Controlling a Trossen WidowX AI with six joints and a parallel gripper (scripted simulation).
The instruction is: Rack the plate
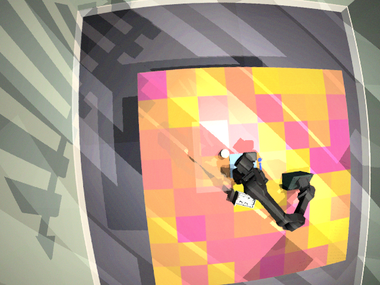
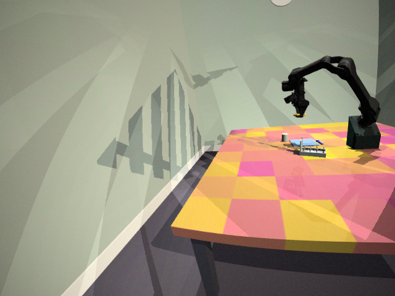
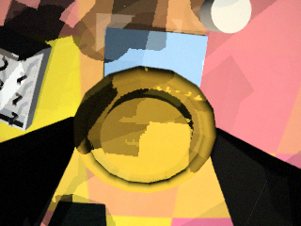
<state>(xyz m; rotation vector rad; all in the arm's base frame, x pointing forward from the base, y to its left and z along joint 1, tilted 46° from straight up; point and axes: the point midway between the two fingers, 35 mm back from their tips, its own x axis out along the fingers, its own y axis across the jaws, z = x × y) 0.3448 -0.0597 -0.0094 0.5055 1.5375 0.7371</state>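
One plate [image 2: 299, 115] [image 3: 146, 141] in end effector [image 2: 299, 115] [image 3: 145, 129]

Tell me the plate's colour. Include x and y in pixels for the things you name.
Yellow; the plate [image 2: 299, 115] [image 3: 146, 134] shows best in the wrist view.

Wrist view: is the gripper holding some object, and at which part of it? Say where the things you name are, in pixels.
Yes, the gripper [image 2: 299, 115] [image 3: 145, 129] holds the yellow plate [image 2: 294, 115] [image 3: 166, 151] by its rim, one finger at each of two opposite sides.

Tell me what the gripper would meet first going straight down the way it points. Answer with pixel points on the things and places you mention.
Probably the blue mat [image 1: 232, 159] [image 2: 303, 142] [image 3: 183, 61] or bare tabletop beside it, met first by the held yellow plate [image 2: 299, 115] [image 3: 165, 141]; depth is unclear.
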